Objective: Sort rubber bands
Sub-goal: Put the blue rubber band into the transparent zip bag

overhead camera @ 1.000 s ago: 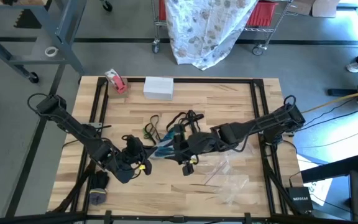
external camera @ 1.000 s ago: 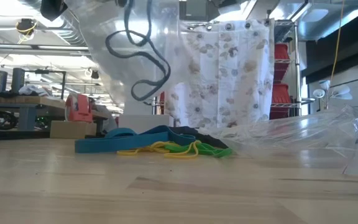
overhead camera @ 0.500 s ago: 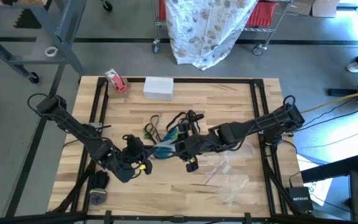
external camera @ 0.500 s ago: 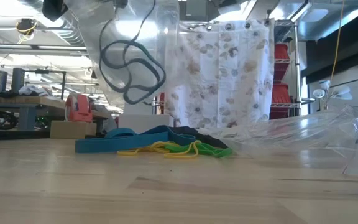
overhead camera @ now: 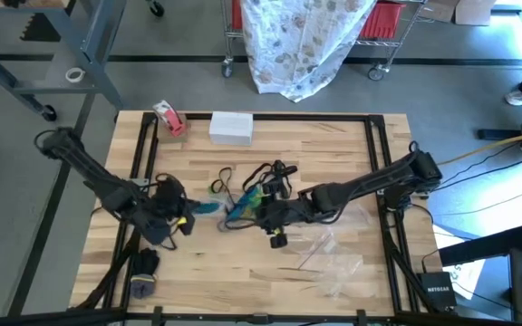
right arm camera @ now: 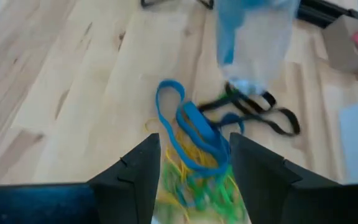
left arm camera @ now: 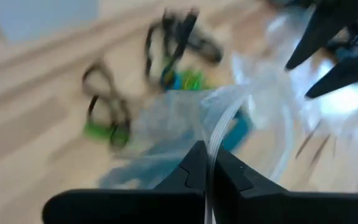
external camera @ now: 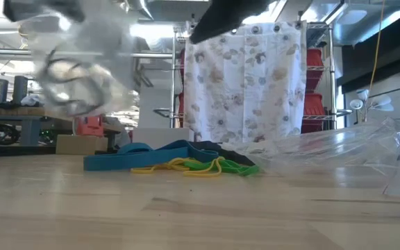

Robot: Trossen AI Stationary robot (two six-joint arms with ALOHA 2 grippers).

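Left gripper [left arm camera: 207, 163] is clenched on a clear bag [left arm camera: 185, 124], lifted above the table [overhead camera: 333, 145], left of the band pile [overhead camera: 247, 201]; dark bands show inside the bag in the low view. Right gripper [right arm camera: 194, 163] is spread, empty, hovering right over the pile's blue, yellow and green loops. Step looks like bagging by colour. Next move probably: right drops and pinches one loop cleanly without dragging tangled neighbours.
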